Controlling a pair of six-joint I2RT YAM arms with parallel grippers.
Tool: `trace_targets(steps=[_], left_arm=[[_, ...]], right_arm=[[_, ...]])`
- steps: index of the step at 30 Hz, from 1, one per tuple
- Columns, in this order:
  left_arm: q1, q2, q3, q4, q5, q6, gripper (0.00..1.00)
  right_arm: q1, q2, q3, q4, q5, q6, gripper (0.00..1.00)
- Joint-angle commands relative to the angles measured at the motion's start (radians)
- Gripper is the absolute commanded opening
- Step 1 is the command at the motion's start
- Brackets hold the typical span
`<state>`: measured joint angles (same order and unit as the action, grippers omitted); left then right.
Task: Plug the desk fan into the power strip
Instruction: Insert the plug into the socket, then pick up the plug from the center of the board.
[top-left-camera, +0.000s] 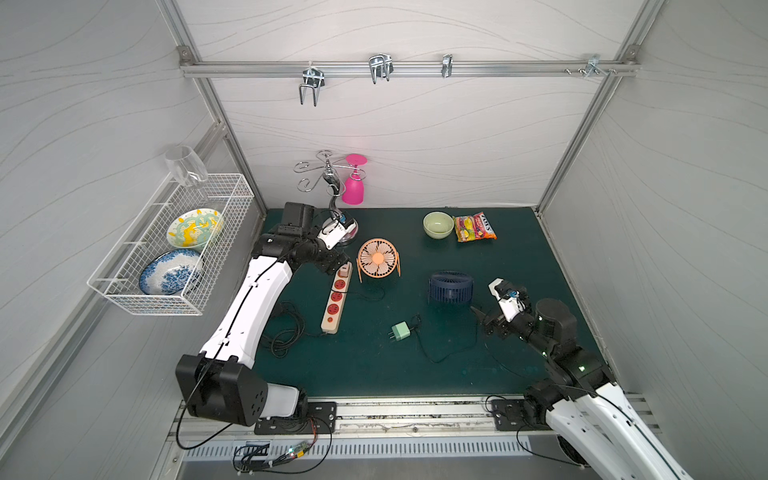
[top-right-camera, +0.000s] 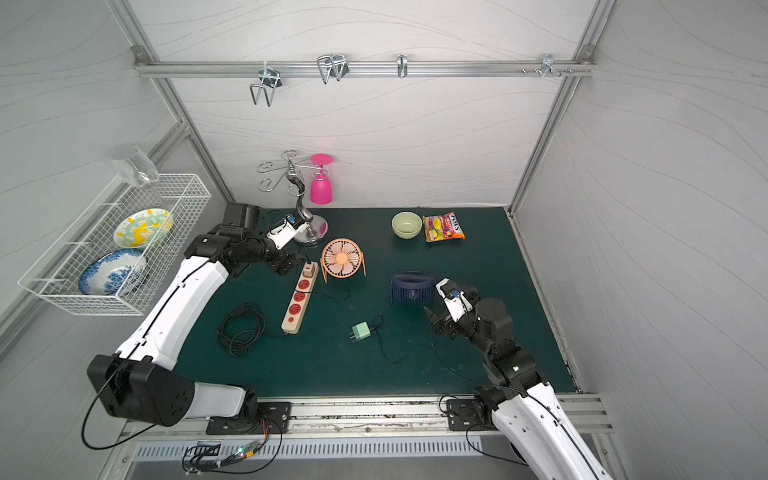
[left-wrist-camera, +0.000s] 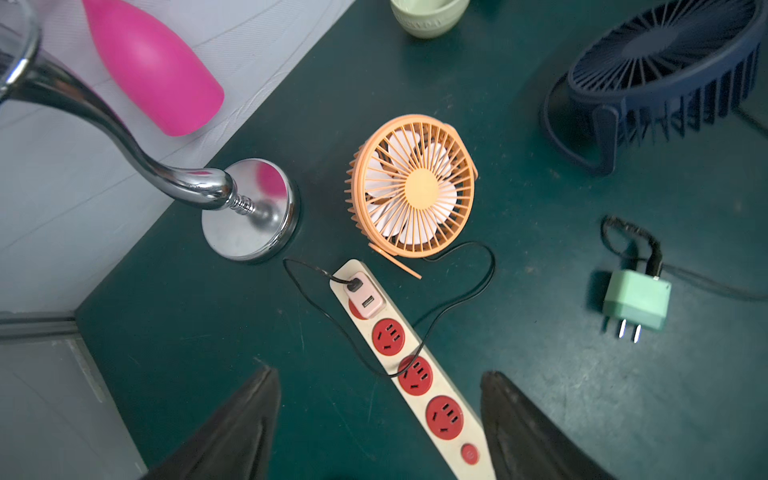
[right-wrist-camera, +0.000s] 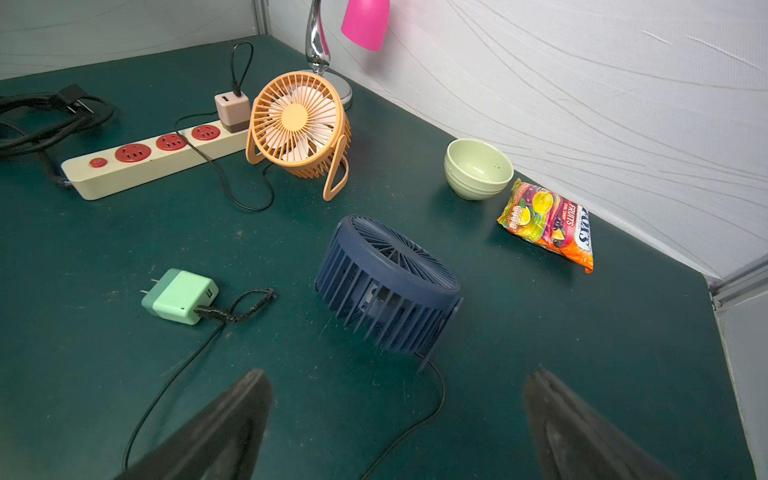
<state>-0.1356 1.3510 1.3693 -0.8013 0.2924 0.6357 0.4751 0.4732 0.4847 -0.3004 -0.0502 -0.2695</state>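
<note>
The crinkly orange-and-yellow candy bag (right-wrist-camera: 548, 226) bore the word "FRUITS" in white, beside larger white lettering that looked like "FOX'S". It lay well off from the long cream-beige plastic power strip (top-left-camera: 336, 303), just past a pale green ceramic bowl (right-wrist-camera: 478, 168). Raised lettering on the rim of the navy-blue round plastic fan (left-wrist-camera: 665, 66) was too blurred to read.

The power strip lay flat on the dark green mat (top-left-camera: 374, 365), with its row of round red sockets and its small red switch facing up. A small pink USB adapter (left-wrist-camera: 362, 296) sat plugged into the socket at the strip's far end. A thin black cable ran from it across the strip to the round orange plastic desk fan (top-left-camera: 378, 257), which stood just beside that end. The strip's thick black cord (top-right-camera: 241, 332) lay coiled by its switch end. A mint-green wall adapter (top-left-camera: 400, 332) lay loose, prongs bare, between the strip and the navy fan.

The left arm reached from its base with its white link slanting toward the strip's far end and its wrist bent. The left gripper (left-wrist-camera: 380, 372) hung over the strip, claws spread wide, grasping nothing. The right arm was folded low, well apart from the strip. The right gripper (right-wrist-camera: 399, 374) pointed at the navy fan, released and empty.
</note>
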Motion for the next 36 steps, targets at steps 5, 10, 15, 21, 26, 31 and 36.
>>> trace_targets(steps=[5, 10, 15, 21, 26, 31, 36], left_arm=[[0.074, -0.111, -0.123, 0.040, 0.114, -0.288, 0.82], [0.138, -0.168, -0.212, 0.066, 0.177, -0.370, 0.91], [0.182, -0.202, -0.285, 0.108, 0.209, -0.422, 0.99], [0.212, -0.227, -0.322, 0.135, 0.213, -0.450, 1.00], [0.231, -0.252, -0.339, 0.152, 0.199, -0.492, 1.00], [0.241, -0.269, -0.345, 0.199, 0.103, -0.593, 1.00], [0.244, -0.277, -0.349, 0.216, -0.017, -0.615, 1.00]], right_arm=[[0.051, 0.035, 0.013, -0.024, -0.033, -0.040, 0.99], [0.165, 0.095, 0.052, -0.075, 0.026, -0.103, 0.99], [0.342, 0.224, 0.107, -0.089, 0.145, -0.195, 0.99], [0.481, 0.452, 0.194, -0.056, 0.207, -0.273, 0.99], [0.497, 0.618, 0.253, -0.043, 0.162, -0.285, 0.99], [0.497, 0.708, 0.273, -0.012, 0.125, -0.285, 0.99], [0.511, 0.793, 0.296, 0.010, 0.131, -0.292, 0.99]])
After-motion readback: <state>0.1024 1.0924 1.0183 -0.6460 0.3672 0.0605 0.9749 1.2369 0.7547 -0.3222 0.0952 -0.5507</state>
